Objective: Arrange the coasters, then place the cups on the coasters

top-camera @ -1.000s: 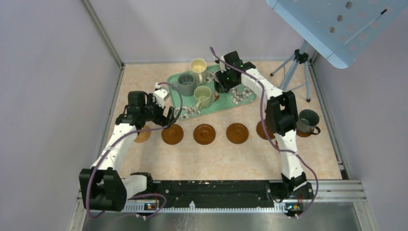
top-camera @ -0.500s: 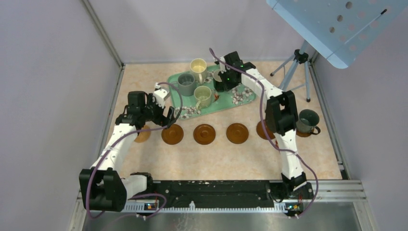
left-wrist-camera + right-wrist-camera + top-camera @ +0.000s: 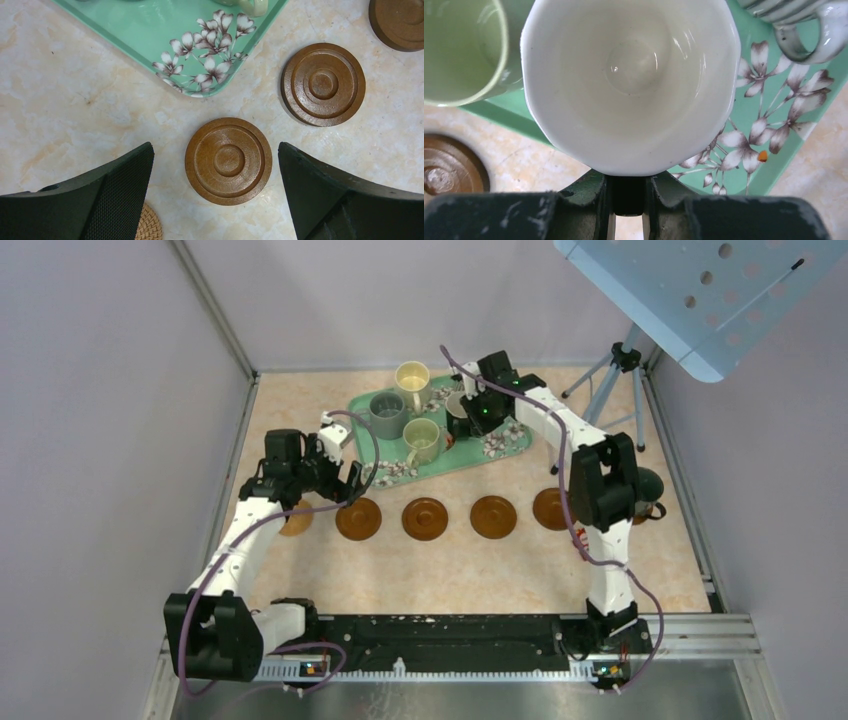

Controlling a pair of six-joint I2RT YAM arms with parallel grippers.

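Several brown coasters (image 3: 425, 518) lie in a row in front of the green floral tray (image 3: 510, 445). My left gripper (image 3: 335, 485) hangs open over the row's left end. One brown coaster (image 3: 228, 161) lies between its fingers and a woven tan one (image 3: 149, 226) is by the left finger. My right gripper (image 3: 626, 189) is shut on the handle of the black cup (image 3: 631, 80) with the white inside, at the tray's near edge. Cream-yellow (image 3: 411, 377), grey (image 3: 388, 412) and pale green (image 3: 423, 440) cups stand on the tray, with a ribbed cup (image 3: 796, 22) beside the held one. A dark cup (image 3: 648, 485) sits at the row's right end, half hidden by my right arm.
A tripod (image 3: 620, 375) stands at the back right under a tilted perforated blue panel (image 3: 700, 290). Walls close in the left, back and right sides. The metal rail (image 3: 450, 635) with both arm bases runs along the near edge.
The right gripper has shut on the black cup's handle and shifted slightly right with it. Its elbow swung right and now covers part of the dark cup. The left arm has not moved.
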